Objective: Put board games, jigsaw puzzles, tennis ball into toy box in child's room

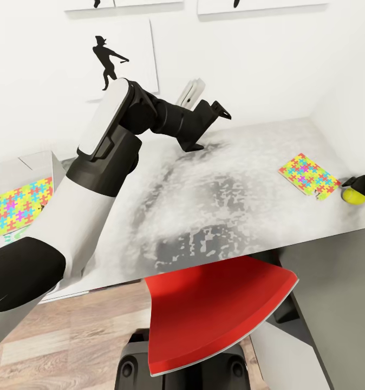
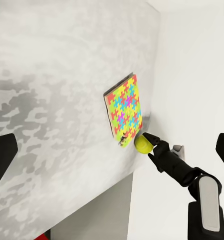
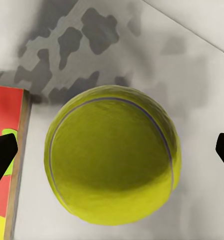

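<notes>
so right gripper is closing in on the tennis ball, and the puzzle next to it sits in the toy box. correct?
Not quite. The right gripper is at the tennis ball, fingers open either side of it in the right wrist view. But the jigsaw puzzle beside the ball lies flat on the bare table, not in the toy box; the head view shows this. It's the other puzzle, at the table's far left, that looks to be in a grey bin.

On the table (image 1: 215,179) we find one jigsaw puzzle (image 1: 308,175) at three o'clock, with the tennis ball (image 1: 354,195) just beside it, nearer the table's right end. At nine o'clock a second jigsaw puzzle (image 1: 20,207) lies in the toy box (image 1: 39,161). At six o'clock (below the table's edge) is the chair (image 1: 215,314).
</notes>
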Controlling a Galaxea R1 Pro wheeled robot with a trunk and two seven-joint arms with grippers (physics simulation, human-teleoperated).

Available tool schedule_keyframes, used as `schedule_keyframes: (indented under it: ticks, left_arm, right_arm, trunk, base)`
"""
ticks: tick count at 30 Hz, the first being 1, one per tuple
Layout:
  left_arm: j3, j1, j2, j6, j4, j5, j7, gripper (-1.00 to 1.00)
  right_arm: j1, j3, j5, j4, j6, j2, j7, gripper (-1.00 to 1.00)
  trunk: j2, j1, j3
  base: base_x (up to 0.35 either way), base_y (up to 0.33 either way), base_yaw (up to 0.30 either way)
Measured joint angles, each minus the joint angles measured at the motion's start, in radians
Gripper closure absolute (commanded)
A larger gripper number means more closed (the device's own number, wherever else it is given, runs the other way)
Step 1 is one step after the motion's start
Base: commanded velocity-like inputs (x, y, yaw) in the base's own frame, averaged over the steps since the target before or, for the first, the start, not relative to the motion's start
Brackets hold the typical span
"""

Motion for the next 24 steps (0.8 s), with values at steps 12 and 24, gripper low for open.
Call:
schedule_keyframes:
  ticks: [12,24]
  left_arm:
    - [-0.001,0.0,0.0,0.0,0.0,0.0,0.0,-1.0]
    - [-0.001,0.0,0.0,0.0,0.0,0.0,0.0,-1.0]
  right_arm:
    - [0.001,0.0,-0.001,0.0,-0.001,0.0,0.0,1.0]
    - [0.001,0.001,0.01,0.0,0.001,-0.001,0.0,1.0]
  trunk:
    - [0.0,0.0,0.0]
    - [0.0,0.0,0.0]
  base:
    - [0.0,0.0,0.0]
    - [0.0,0.0,0.0]
